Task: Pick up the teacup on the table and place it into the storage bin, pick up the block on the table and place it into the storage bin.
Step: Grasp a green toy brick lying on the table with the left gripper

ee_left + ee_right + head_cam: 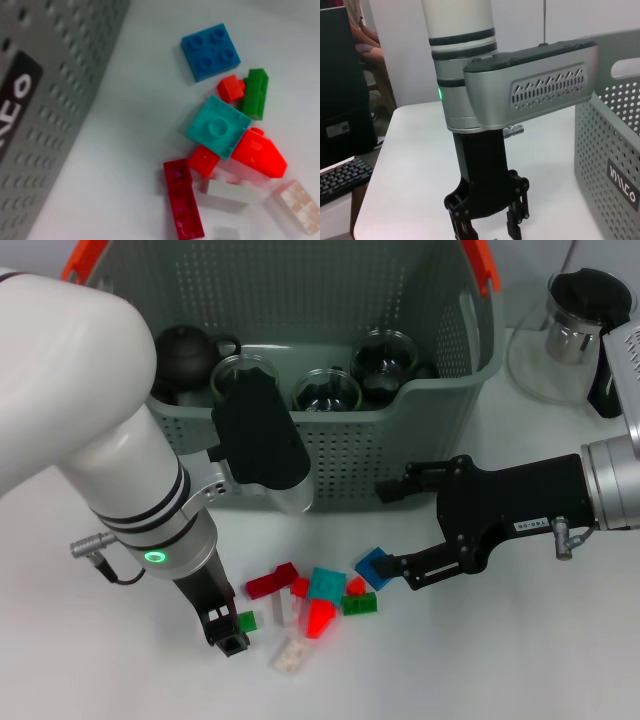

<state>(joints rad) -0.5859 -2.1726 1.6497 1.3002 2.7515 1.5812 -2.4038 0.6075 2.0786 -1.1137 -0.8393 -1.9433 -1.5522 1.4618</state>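
Your blocks sit in a loose cluster on the bench (500, 660) just in front of the storage bin (350, 445) — blue block (374, 566) at the right edge, teal block (326, 583) mid-pile. Right hand (392, 530) is spread open, lower finger well above the blue block, holding nothing. Left hand (229, 632) is down beside a small green block (247, 620) — fingers parted in the right wrist view, empty. Glass cups already lie in the bin.
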